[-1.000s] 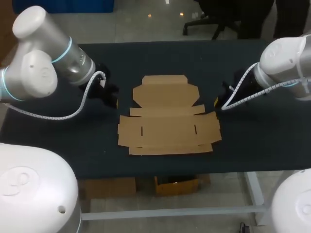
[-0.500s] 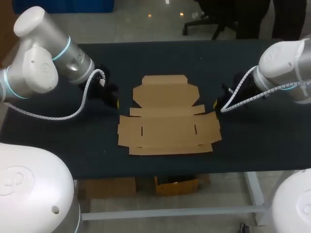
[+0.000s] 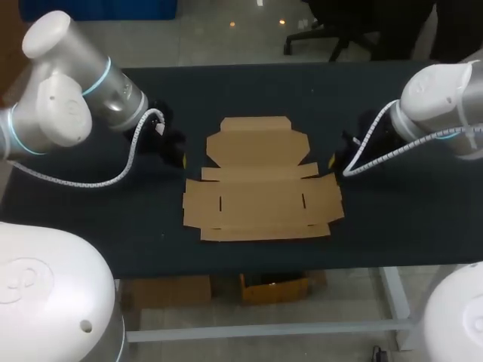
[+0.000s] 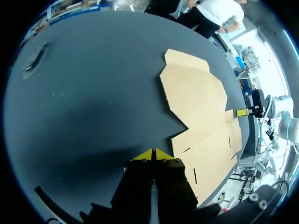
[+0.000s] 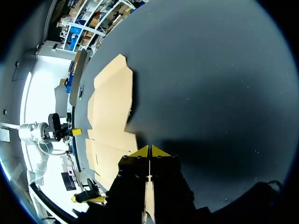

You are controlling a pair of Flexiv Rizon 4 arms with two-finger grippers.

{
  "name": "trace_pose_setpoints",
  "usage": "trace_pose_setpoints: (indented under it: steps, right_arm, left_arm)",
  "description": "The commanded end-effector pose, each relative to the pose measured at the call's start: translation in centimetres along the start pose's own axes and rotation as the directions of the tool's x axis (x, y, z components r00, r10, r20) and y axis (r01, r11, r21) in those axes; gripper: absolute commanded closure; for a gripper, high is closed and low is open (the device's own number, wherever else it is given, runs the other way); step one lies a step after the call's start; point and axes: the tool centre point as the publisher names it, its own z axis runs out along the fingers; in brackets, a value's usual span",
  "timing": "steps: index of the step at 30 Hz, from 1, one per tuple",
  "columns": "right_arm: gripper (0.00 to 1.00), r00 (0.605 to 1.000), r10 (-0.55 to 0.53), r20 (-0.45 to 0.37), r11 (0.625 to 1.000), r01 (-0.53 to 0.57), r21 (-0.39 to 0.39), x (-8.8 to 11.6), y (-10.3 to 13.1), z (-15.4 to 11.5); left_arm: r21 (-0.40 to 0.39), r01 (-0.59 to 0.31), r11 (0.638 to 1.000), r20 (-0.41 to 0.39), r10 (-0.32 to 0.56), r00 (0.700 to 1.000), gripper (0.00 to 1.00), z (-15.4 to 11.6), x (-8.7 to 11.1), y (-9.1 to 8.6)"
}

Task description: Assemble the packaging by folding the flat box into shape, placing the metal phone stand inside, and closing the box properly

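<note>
Still flat, the box (image 3: 260, 200) has not moved.

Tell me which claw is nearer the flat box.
Right, narrowly. The right claw sits beside the flat cardboard box, at its right flaps; the left claw stands slightly farther off its left edge.

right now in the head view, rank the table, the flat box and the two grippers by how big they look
1. table, by far the largest.
2. flat box, clearly smaller than the table.
3. left gripper and right gripper: both small and dark and they look about alike, so I won't rank one over the other.
</note>
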Motion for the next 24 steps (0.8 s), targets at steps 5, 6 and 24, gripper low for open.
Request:
trace_pose_setpoints:
  steps: [5, 6, 24]
  right_arm:
    - [1.00, 0.999, -0.018, -0.042, 0.999, 0.019, 0.036, -0.9, 1.2, 0.6]
    - [1.00, 0.999, -0.022, -0.046, 0.999, 0.024, 0.039, -1.0, 1.2, 0.7]
    - [1.00, 0.994, -0.077, -0.073, 0.996, 0.081, 0.049, -0.7, 1.9, 1.6]
  left_arm:
    - [0.014, -0.034, 0.999, -0.001, 0.034, 0.999, 1.00, 1.0, 0.3, -0.1]
    - [0.016, -0.036, 0.999, -0.004, 0.036, 0.999, 1.00, 1.1, 0.3, -0.1]
    - [0.042, -0.043, 0.998, -0.041, 0.044, 0.998, 1.00, 2.3, 0.2, 0.2]
